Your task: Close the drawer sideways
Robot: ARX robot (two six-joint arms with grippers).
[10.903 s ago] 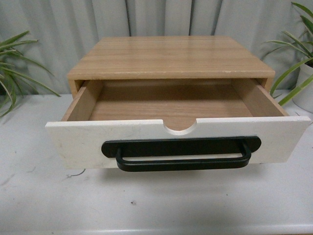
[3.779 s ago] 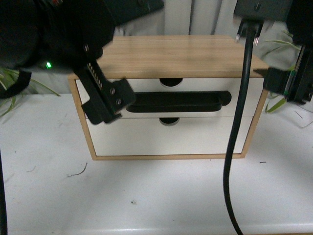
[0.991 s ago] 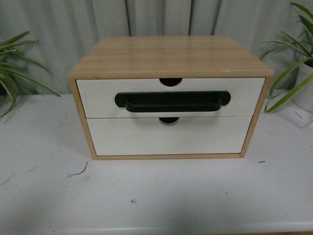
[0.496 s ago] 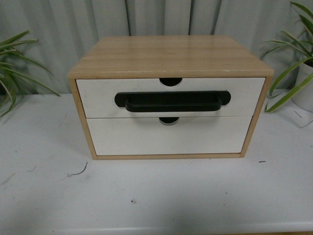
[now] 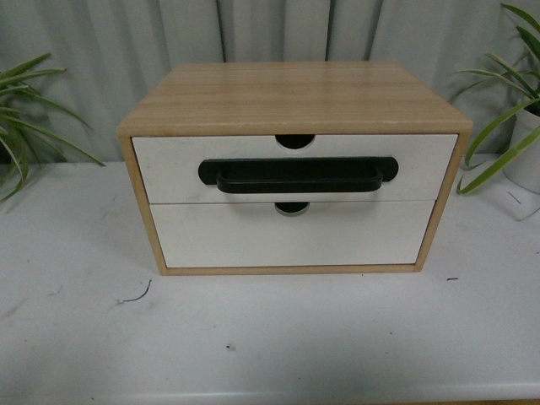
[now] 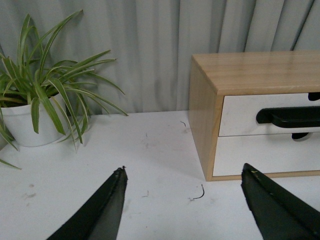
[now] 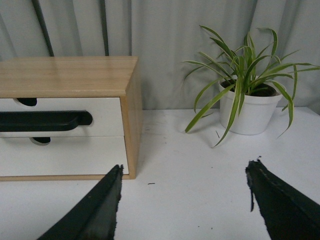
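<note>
The drawer (image 5: 169, 164), white-fronted with a long black bar handle (image 5: 297, 175) and a half-round notch, sits shut and flush in the top of a light wood cabinet (image 5: 291, 93). It also shows in the left wrist view (image 6: 240, 112) and the right wrist view (image 7: 105, 107). Neither arm is in the front view. My left gripper (image 6: 184, 172) is open and empty over the table, off the cabinet's left side. My right gripper (image 7: 184, 167) is open and empty, off the cabinet's right side.
A second white drawer without a handle (image 5: 287, 236) sits shut below. A potted plant (image 6: 45, 95) stands left of the cabinet and another (image 7: 247, 95) right of it. The white table (image 5: 270, 337) stretches in front; a grey curtain hangs behind.
The drawer was pulled out at first and has since been pushed shut. Both arms then left the front view. Nothing differs over the last second.
</note>
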